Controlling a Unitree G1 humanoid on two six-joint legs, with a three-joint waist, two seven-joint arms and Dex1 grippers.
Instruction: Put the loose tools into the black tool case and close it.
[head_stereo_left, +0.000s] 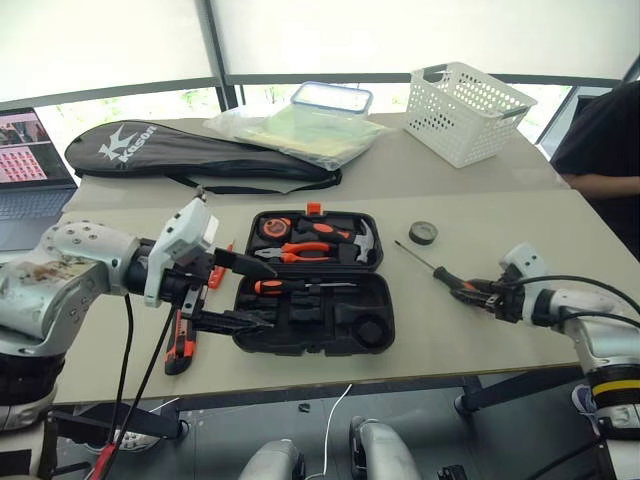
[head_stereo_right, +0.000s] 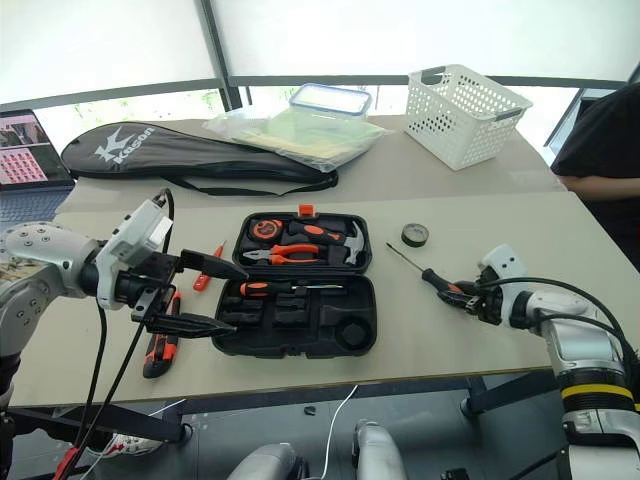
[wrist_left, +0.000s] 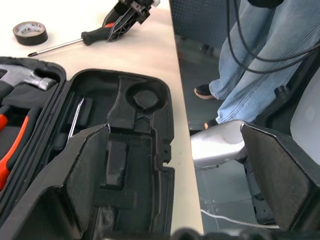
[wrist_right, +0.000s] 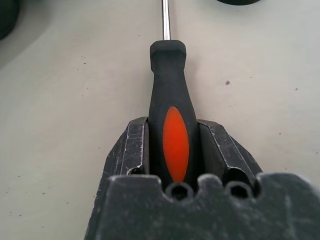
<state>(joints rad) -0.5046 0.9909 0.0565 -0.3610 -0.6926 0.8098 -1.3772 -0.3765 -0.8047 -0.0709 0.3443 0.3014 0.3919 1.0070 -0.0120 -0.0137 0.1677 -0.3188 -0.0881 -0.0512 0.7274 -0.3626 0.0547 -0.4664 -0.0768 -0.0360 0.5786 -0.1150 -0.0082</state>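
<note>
Your right gripper (wrist_right: 172, 150) has its two fingers pressed against both sides of a screwdriver's (head_stereo_left: 445, 274) black-and-orange handle, which lies on the table (head_stereo_left: 520, 230) with the shaft pointing away toward the tape roll (head_stereo_left: 423, 233). In the right wrist view you can see the handle seated squarely between the pads, with no gap on either side.

Your left gripper (head_stereo_left: 245, 293) stands wide apart and empty, its fingers hanging over the left edge of the black tool case (head_stereo_left: 312, 282) (one finger reaches over the near tray, the other nearer the hinge line).

The case lies open and flat in the middle of the table. You'll find a second screwdriver (head_stereo_left: 300, 287) already seated along the top of the near half; the far half holds the pliers (head_stereo_left: 305, 251), the hammer (head_stereo_left: 362, 240) and a tape measure (head_stereo_left: 273, 227).

To the left of the case, partly behind your left arm, the utility knife (head_stereo_left: 181, 349) rests near the table's front edge, and the small orange tester pen (head_stereo_right: 207, 274) lies just beyond it.
</note>
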